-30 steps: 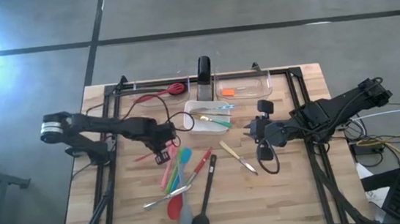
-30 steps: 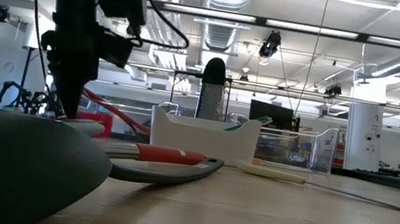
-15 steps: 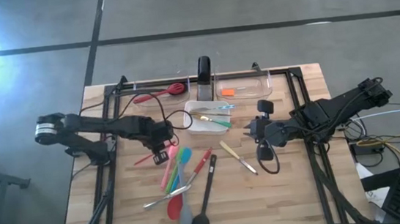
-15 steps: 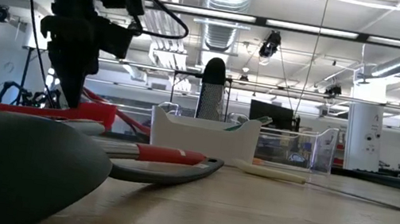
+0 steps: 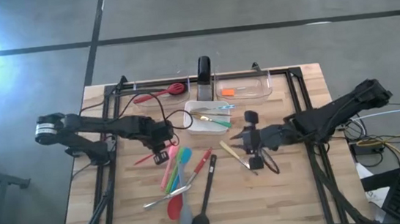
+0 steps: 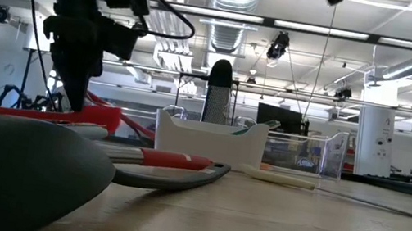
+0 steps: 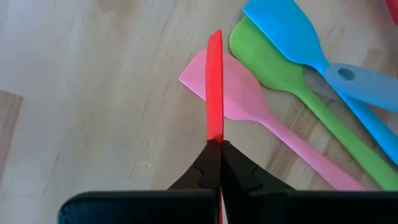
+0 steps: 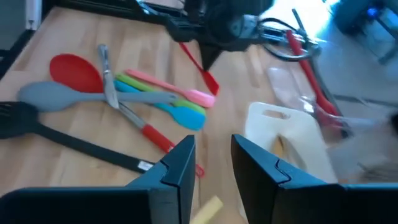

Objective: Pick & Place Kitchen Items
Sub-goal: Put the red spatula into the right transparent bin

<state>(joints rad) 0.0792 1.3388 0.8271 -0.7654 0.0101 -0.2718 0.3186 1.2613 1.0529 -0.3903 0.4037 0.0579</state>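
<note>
A pale wooden worktop (image 5: 296, 191) on grey floor carries the utensils (image 5: 184, 180), fanned near its middle toward the front edge; more lie in the white dish (image 5: 204, 119). The left gripper (image 5: 161, 154) pinches a red spatula (image 7: 214, 87) above them. The right gripper (image 5: 246, 143), fingers apart, apparently empty, hovers over a cream-handled knife (image 5: 237, 157). Beyond: ceiling lights and ducts.

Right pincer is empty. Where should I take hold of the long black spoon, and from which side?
Probably mid-handle on the black spoon, coming straight down with the right pincer set across the shaft. The spoon lies flat on the wood, and its handle is slim with bare table to the right. The wide head crowds the grey spoon.
</note>
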